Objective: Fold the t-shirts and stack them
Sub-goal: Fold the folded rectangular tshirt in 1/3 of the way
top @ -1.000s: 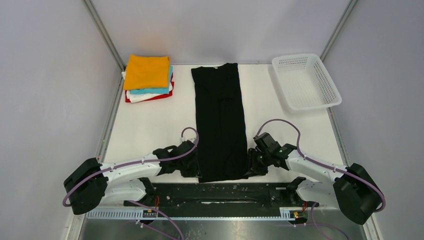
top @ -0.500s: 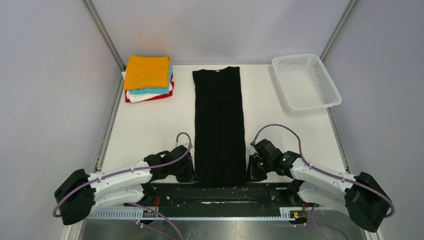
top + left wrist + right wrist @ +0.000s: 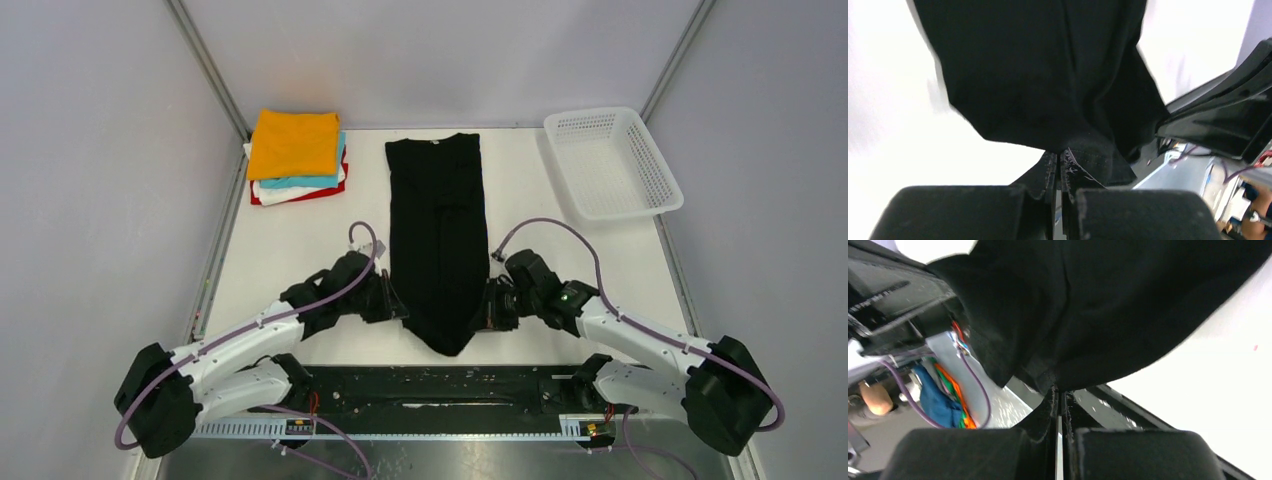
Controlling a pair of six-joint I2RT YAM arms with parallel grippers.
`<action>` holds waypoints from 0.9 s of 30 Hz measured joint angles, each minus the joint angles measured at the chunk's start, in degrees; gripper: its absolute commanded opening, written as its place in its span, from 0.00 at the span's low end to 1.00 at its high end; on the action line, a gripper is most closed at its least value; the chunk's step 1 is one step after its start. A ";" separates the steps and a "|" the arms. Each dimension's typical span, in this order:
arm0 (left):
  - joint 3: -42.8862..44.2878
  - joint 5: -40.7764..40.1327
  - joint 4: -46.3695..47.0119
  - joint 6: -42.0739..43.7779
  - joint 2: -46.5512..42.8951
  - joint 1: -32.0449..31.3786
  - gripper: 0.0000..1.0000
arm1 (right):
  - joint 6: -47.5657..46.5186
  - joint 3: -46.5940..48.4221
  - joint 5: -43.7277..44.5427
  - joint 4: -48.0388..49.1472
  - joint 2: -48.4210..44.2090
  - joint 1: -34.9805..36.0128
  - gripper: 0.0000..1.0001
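The black t-shirt [image 3: 438, 215] lies as a long narrow strip down the middle of the white table, collar at the far end. Its near end is lifted off the table and sags to a point between the arms. My left gripper [image 3: 395, 305] is shut on the near left corner of the hem [image 3: 1083, 160]. My right gripper [image 3: 487, 305] is shut on the near right corner [image 3: 1048, 372]. A stack of folded t-shirts [image 3: 297, 155] sits at the far left, orange on top, then turquoise, white and red.
A white mesh basket [image 3: 612, 162] stands at the far right corner. The black base rail [image 3: 440, 385] runs along the near edge under the sagging cloth. Grey walls close the table on three sides.
Both grippers have risen and moved away from the near edge, carrying the shirt's near corners up. The near hem, flat before, now hangs in a point between them.
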 measured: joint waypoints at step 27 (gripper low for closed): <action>36.26 2.84 2.47 11.41 40.87 23.69 0.00 | -7.08 33.44 -2.89 7.30 34.82 -24.74 0.00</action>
